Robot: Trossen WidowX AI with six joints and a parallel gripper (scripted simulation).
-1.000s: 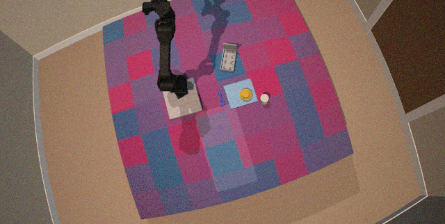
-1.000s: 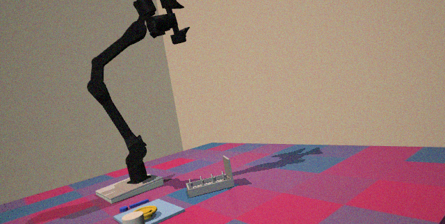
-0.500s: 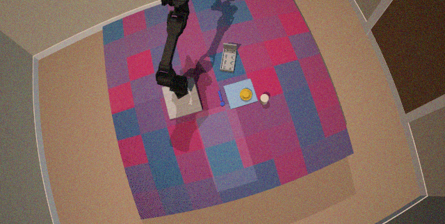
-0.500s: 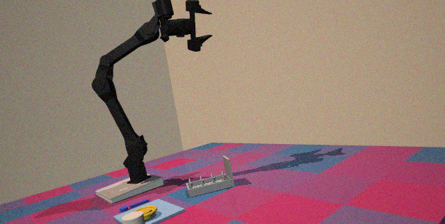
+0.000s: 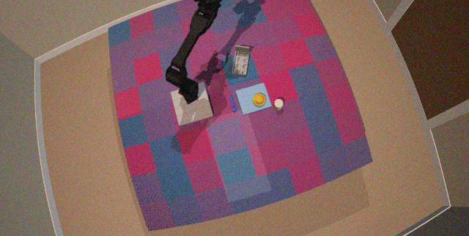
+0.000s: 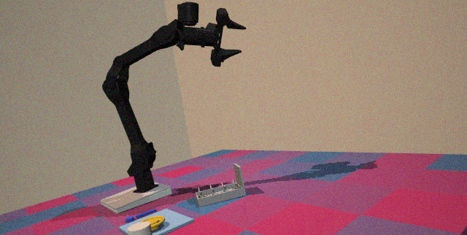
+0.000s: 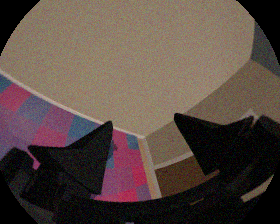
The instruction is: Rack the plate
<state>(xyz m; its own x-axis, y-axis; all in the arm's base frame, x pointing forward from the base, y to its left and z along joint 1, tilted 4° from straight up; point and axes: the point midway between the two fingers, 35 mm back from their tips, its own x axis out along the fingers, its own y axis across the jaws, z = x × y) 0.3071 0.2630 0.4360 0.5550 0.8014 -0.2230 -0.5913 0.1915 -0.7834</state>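
The yellow plate lies flat on a light blue mat. The grey dish rack stands on the patchwork surface beyond the mat, with a tall panel at one end and short pegs along it. No plate stands in it. My gripper is open and empty, high in the air and pointing roughly level, far from the plate and the rack. The wrist view shows neither plate nor rack.
A blue spoon-like utensil lies beside the mat, towards the arm's pale base. A cream cylinder stands by the mat's opposite edge. Walls rise beyond the patchwork surface.
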